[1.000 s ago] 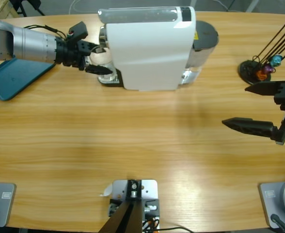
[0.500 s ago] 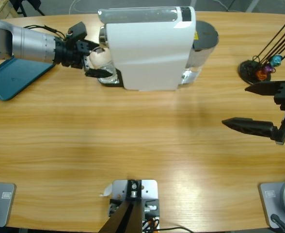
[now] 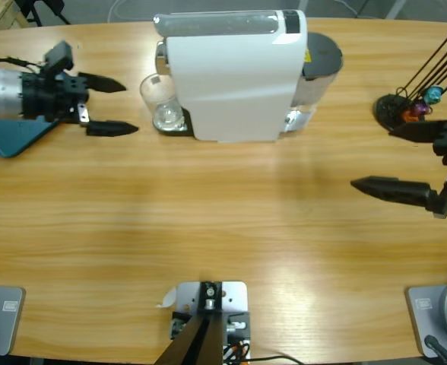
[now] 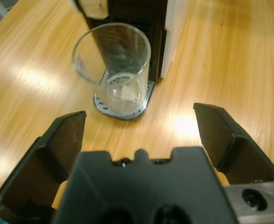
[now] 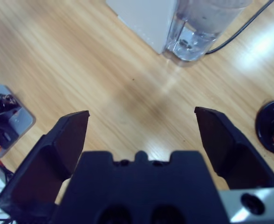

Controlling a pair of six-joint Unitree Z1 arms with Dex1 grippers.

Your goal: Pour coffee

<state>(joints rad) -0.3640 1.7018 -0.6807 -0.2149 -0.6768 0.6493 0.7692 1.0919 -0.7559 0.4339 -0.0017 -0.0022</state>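
A clear glass tumbler (image 3: 160,103) stands upright on the black drip tray (image 4: 124,103) under the spout of the white coffee machine (image 3: 235,76). In the left wrist view the tumbler (image 4: 112,59) sits straight ahead of my jaws, apart from them. My left gripper (image 3: 130,106) is open just left of the glass with nothing between its fingers, as the left wrist view (image 4: 139,113) also shows. The coffee is out of view; I see no brown liquid in the tumbler. My right gripper (image 3: 372,158) hangs open over bare table at the right.
A teal tray (image 3: 14,125) lies under the left arm at the table's left edge. A black capsule stand (image 3: 406,109) with coloured capsules is at the back right. The machine's water tank (image 5: 197,32) and a cable show in the right wrist view.
My left gripper has let go of the tumbler, opened, and pulled back to the left. The tumbler stays on the drip tray. The right gripper has barely moved.
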